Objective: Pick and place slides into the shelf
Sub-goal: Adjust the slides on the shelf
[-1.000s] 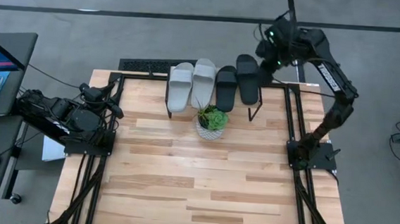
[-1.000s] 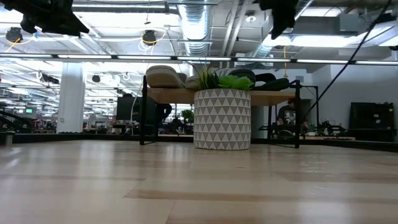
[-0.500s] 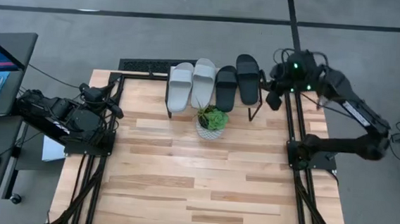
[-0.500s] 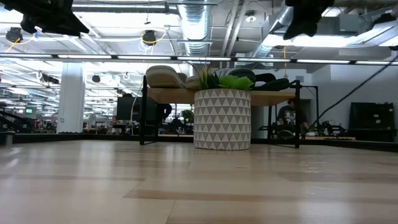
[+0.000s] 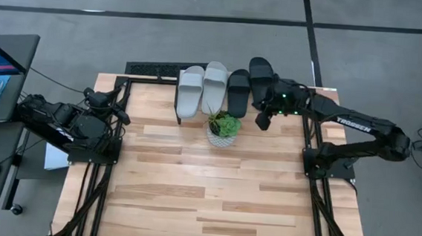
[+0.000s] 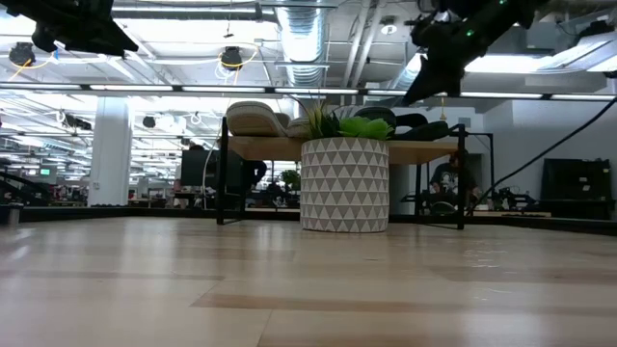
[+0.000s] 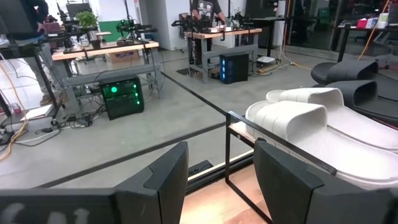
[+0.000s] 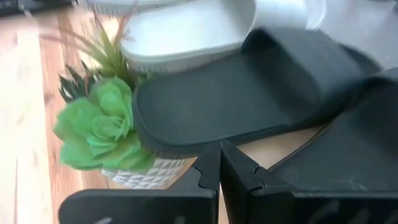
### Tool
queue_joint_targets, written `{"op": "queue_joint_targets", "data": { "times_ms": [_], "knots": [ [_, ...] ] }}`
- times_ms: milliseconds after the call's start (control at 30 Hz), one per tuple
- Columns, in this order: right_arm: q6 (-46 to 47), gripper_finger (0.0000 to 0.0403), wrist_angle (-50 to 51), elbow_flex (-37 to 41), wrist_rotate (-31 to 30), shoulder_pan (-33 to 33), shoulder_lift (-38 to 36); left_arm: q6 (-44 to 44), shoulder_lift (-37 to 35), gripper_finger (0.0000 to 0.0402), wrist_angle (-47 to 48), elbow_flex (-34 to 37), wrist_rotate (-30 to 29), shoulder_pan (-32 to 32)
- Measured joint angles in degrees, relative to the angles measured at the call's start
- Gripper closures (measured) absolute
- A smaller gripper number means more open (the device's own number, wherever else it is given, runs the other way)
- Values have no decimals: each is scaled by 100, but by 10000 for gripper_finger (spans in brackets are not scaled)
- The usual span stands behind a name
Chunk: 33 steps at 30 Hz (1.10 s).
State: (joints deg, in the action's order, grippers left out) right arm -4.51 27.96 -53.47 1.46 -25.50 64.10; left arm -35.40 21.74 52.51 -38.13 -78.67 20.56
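All four slides sit on shelf; right gripper, fingers together, at shelf's right end; could nudge black slide off; left gripper apart, idle.

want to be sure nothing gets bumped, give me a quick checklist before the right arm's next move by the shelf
1. All four slides on the shelf: ok.
2. Right gripper shut and empty: ok.
3. Right gripper clear of the outer black slide: cannot tell, it hangs right at the slide's near end.
4. Potted plant upright in front of the shelf: ok.
5. Left gripper parked at the table's left edge, open, empty: ok.
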Motion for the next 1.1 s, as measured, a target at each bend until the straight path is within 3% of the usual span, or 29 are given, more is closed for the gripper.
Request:
{"op": "queue_joint_targets", "data": {
  "times_ms": [333, 700, 1100],
  "knots": [
    [-180, 403, -242, 4, -268, -181, 462, 0, 1, 230, -2, 0, 5, -1],
    [-447, 403, -443, 4, -460, -818, 459, 1, 1, 230, -2, 1, 17, -2],
    [-449, 403, -813, 2, -553, -989, 461, 2, 0, 230, -2, 0, 15, -2]
  ]
}}
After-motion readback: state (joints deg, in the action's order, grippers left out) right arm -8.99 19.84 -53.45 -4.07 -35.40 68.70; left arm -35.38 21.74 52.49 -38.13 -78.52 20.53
